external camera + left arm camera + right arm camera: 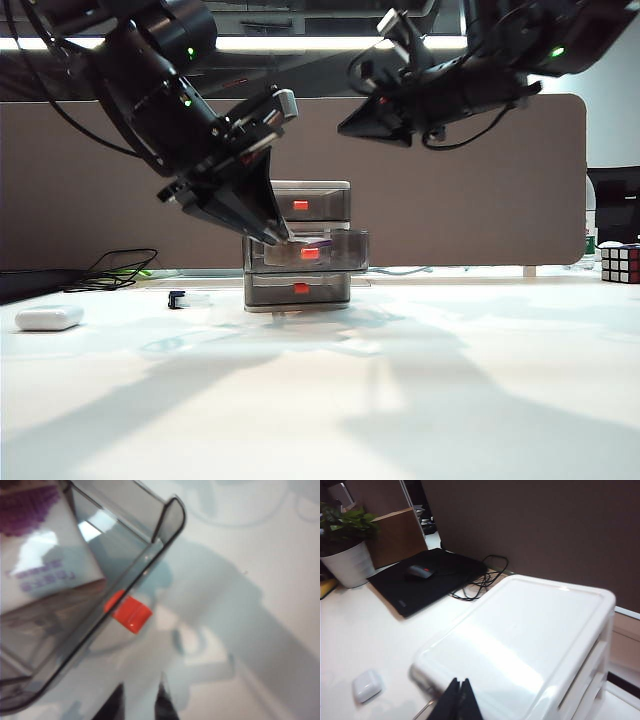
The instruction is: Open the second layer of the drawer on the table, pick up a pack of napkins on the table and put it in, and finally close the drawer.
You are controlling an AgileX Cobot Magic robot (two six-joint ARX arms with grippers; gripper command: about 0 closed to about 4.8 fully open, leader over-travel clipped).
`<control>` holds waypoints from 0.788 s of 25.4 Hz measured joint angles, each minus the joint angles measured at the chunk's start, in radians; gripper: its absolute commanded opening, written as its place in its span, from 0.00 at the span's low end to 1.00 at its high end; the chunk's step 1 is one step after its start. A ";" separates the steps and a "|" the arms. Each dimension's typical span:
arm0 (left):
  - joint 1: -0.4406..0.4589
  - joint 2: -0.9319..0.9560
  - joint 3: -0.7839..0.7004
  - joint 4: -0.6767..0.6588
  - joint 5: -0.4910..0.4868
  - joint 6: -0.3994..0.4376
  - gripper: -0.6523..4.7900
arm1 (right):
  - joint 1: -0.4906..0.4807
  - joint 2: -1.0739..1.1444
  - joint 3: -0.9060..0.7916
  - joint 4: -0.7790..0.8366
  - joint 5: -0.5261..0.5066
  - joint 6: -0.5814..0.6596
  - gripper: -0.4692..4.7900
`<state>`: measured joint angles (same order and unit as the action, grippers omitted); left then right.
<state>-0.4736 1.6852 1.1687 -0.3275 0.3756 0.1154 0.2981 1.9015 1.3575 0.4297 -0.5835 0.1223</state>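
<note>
two grippers show in the outside view: our left gripper [272, 238] hangs at the open middle drawer [308, 251] of the cabinet [310, 245], our right gripper [352, 128] moves high above, its state unclear there. from the left wrist we see the napkin pack [42, 565] lying inside that drawer, our fingertips [163, 700] nearly together and holding nothing. from the right wrist our fingertips [460, 700] sit pressed together over the cabinet top. closing comes next: we judge a straight push on the drawer front.
</note>
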 measured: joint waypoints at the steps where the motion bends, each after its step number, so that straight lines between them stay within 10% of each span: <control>1: 0.000 0.013 0.000 0.003 0.006 0.000 0.26 | 0.002 0.044 0.061 -0.024 0.001 0.000 0.08; 8: 0.000 0.089 0.000 0.119 0.004 -0.001 0.20 | 0.048 0.233 0.377 -0.158 -0.008 -0.013 0.08; 20: 0.000 0.114 0.000 0.302 -0.171 -0.018 0.11 | 0.059 0.265 0.394 -0.255 0.042 -0.064 0.08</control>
<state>-0.4736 1.7992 1.1687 -0.0254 0.2043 0.0971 0.3573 2.1662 1.7515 0.1749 -0.5415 0.0578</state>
